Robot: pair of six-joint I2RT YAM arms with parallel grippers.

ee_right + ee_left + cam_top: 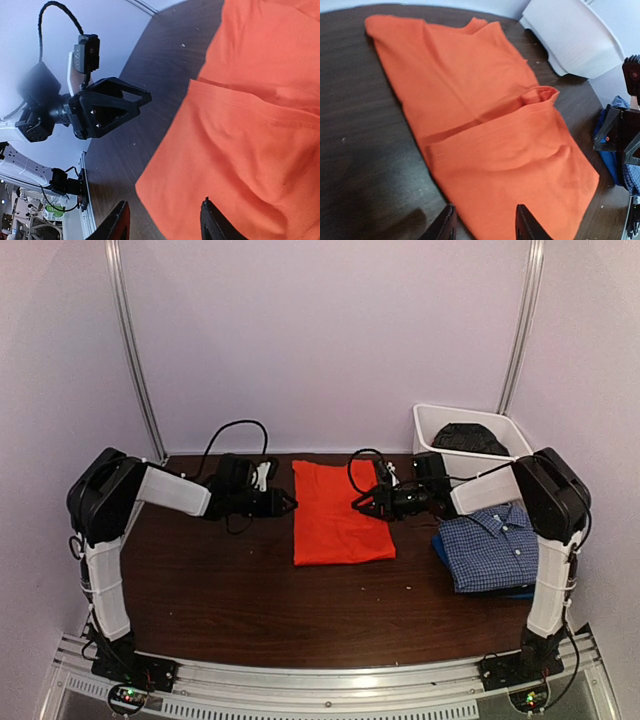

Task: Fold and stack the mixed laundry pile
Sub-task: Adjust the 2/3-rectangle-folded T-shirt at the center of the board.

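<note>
A bright orange T-shirt (340,510) lies folded into a tall rectangle mid-table; it fills the left wrist view (490,130) and the right wrist view (250,125). My left gripper (286,503) is open and empty just off its left edge. My right gripper (362,504) is open and empty over its right edge. A folded blue-and-white check collared shirt (490,545) lies at the right on a darker blue piece. A black garment (470,438) sits in the white tub.
The white plastic tub (432,430) stands at the back right, close behind my right arm; it also shows in the left wrist view (570,40). Cables loop over the table's back edge. Bare dark wood table (220,590) lies in front of the T-shirt.
</note>
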